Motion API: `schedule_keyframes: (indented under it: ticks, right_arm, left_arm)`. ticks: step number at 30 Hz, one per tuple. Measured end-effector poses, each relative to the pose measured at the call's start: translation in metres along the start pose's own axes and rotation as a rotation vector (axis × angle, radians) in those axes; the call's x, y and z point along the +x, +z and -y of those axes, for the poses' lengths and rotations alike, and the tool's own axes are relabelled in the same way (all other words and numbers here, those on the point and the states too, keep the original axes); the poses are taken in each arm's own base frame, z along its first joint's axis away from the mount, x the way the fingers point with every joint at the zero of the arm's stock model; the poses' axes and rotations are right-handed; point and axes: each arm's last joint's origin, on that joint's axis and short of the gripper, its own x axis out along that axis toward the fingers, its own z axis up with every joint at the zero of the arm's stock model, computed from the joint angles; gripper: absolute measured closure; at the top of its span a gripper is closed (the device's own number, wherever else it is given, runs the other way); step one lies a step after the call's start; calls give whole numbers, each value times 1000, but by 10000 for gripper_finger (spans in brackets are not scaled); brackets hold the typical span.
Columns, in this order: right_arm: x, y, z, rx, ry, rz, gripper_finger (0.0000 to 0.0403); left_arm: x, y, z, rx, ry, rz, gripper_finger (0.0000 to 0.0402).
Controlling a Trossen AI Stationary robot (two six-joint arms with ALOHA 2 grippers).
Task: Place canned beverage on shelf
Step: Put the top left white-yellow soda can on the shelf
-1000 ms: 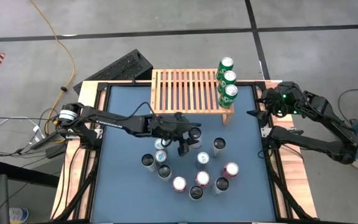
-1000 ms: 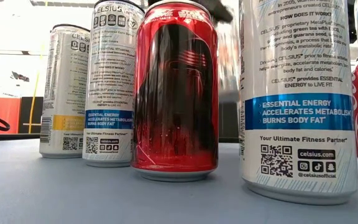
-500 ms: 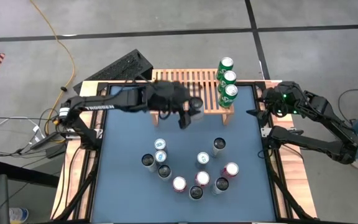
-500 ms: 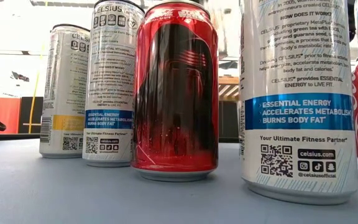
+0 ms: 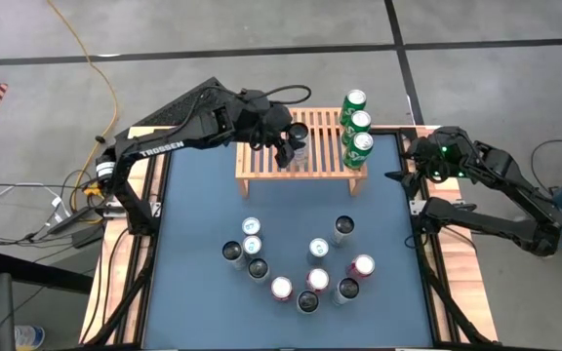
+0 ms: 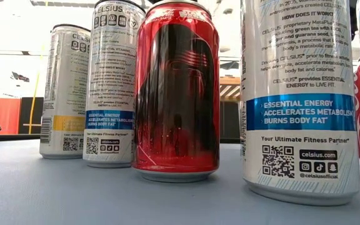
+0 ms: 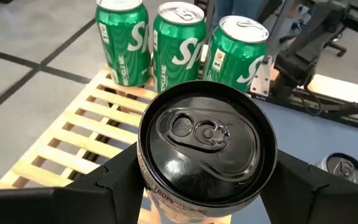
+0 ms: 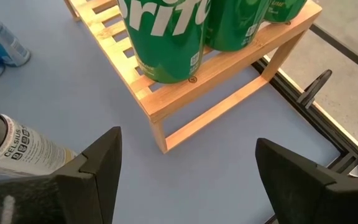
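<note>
While a black-topped can [image 7: 207, 146] is pinched by the left gripper [image 5: 292, 146] above the shelf [image 5: 261, 161], beside three green cans [image 5: 356, 125]; the right gripper [image 5: 398, 175], fingers spread, is parked near the shelf's right end.

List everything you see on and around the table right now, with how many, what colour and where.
Shelf: one, light wood, slatted, at the table's far edge.
Green cans: three, in a row on the shelf's right end.
Black-topped can: one, held over the shelf's slats, left of the green cans.
Loose cans: eleven, mostly white or silver, some red, standing on the blue table in front of the shelf.
Yellow cable: one, on the floor beyond the table's left side.
Left hand: one, dark, over the shelf, closed on the black-topped can.
Right hand: one, dark, open, empty, waiting at the table's right edge.
</note>
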Motion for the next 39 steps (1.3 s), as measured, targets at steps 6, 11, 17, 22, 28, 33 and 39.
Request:
schedule_keyframes:
  ticks: [6, 11, 17, 22, 28, 33, 39]
  right_arm:
    - [3, 2, 0, 7, 1, -13, 97]
    - [9, 7, 0, 33, 1, -8, 97]
    - [16, 13, 0, 35, 2, -25, 97]
    - [22, 15, 0, 35, 2, -49, 97]
    - [21, 20, 0, 36, 2, -1, 97]
    - [10, 31, 0, 31, 1, 82, 97]
    - [-9, 45, 0, 28, 0, 184, 97]
  left_arm:
    - [5, -7, -7, 14, -6, -58, 166]
    - [4, -7, -14, 24, -12, -66, 145]
    - [4, -7, -17, 95, -87, -64, 105]
    - [4, -6, -18, 130, -104, -53, 94]
    - [-1, -2, -27, 151, -131, -21, 91]
    - [-9, 2, -35, 160, -150, 6, 90]
    - [-16, 6, -42, 157, -179, 26, 90]
